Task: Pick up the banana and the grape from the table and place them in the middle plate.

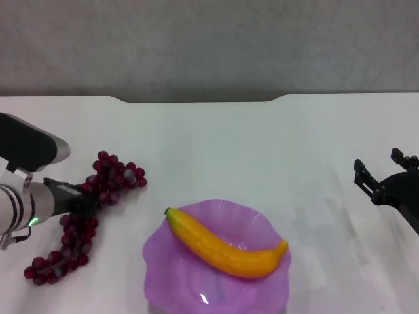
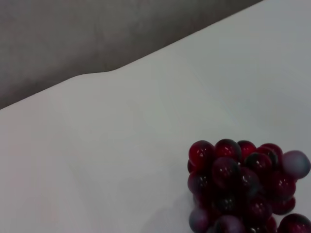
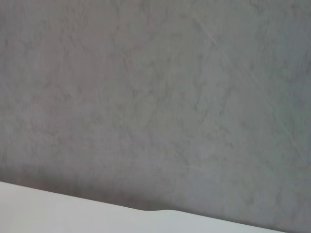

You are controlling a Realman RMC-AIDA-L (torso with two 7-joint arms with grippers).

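Note:
The banana (image 1: 226, 250) lies across the middle plate (image 1: 265, 226), stem tip toward the upper left. The plate is a translucent purple scalloped dish at the table's front centre. The grape (image 1: 112, 175) is a long dark red bunch lying on the table at the left, trailing toward the front. My left gripper (image 1: 87, 199) reaches into the middle of the bunch from the left and is closed on it. The bunch rests on the table. The left wrist view shows the grapes (image 2: 243, 187) close up. My right gripper (image 1: 380, 171) is open and empty, off to the right of the plate.
The white table (image 1: 216, 150) has a notched far edge, with grey floor beyond it. The right wrist view shows only grey floor and a strip of the table (image 3: 58, 213).

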